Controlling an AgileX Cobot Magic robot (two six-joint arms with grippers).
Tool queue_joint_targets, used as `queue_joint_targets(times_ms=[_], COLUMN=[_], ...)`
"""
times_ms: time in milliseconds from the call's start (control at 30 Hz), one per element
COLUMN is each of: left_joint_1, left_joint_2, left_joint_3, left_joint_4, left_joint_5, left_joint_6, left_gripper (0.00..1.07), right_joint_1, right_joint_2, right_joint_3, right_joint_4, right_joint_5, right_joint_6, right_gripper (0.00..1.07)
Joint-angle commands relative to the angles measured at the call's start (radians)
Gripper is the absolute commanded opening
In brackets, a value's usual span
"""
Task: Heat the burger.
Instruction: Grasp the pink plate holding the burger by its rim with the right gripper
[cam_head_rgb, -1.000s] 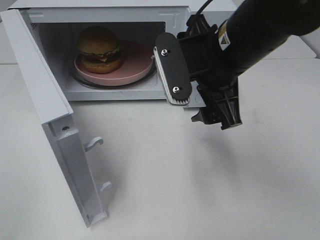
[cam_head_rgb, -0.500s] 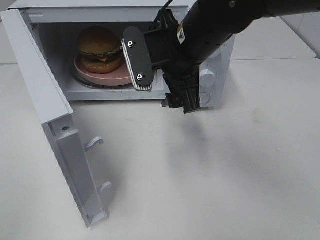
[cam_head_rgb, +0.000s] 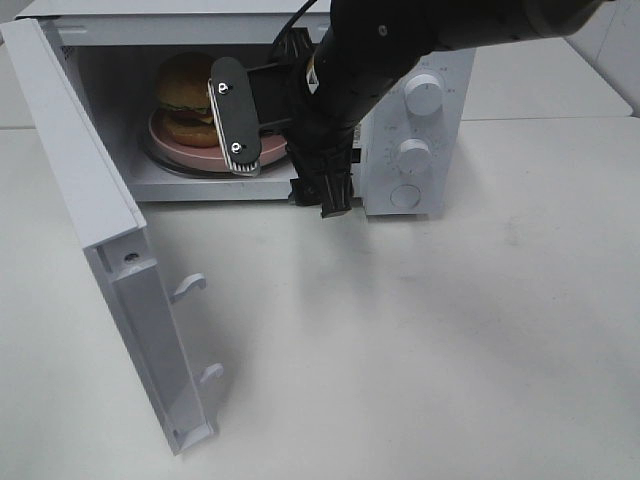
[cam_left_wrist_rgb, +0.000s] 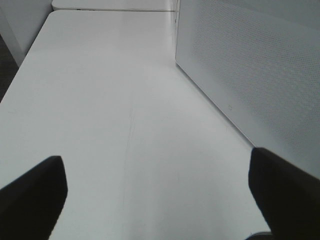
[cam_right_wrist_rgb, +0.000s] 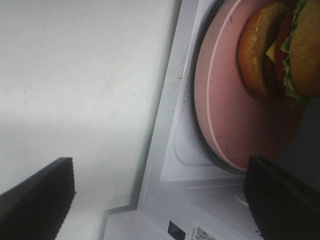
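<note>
Clearly spread wide, the right gripper (cam_head_rgb: 280, 150) hangs at the mouth of the open microwave (cam_head_rgb: 420, 130), at about four o'clock from the burger (cam_head_rgb: 185, 90). The burger sits inside on the pink plate (cam_head_rgb: 172, 148), toward its ten o'clock edge. The left gripper (cam_left_wrist_rgb: 160, 200), its jaws likewise apart and empty, hovers over the white table (cam_left_wrist_rgb: 100, 100) beside the microwave's perforated wall.

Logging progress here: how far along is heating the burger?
Done: the burger sits on its plate inside the microwave. In hand: the right pincer, open and empty, hovers at the cavity mouth. Remaining: shutting the open door and starting the heat.
</note>
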Motion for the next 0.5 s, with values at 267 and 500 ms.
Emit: queue_joint_targets(times_ms=[267, 500], left_joint_1=[-0.001, -0.001], left_joint_2=[-0.018, -0.018], left_joint_3=[0.002, 0.002], left_joint_4=[0.003, 0.003], left_joint_5=[-0.014, -0.014], left_joint_6=[-0.003, -0.003], left_gripper=[0.93, 0.93], right_joint_1=[0.003, 0.003], right_joint_2=[0.106, 0.190], right_joint_3=[-0.117, -0.200], right_joint_4=[-0.003, -0.003], right_joint_5=[-0.010, -0.009], right_joint_6=[0.040, 0.066], right_gripper=[0.87, 0.86])
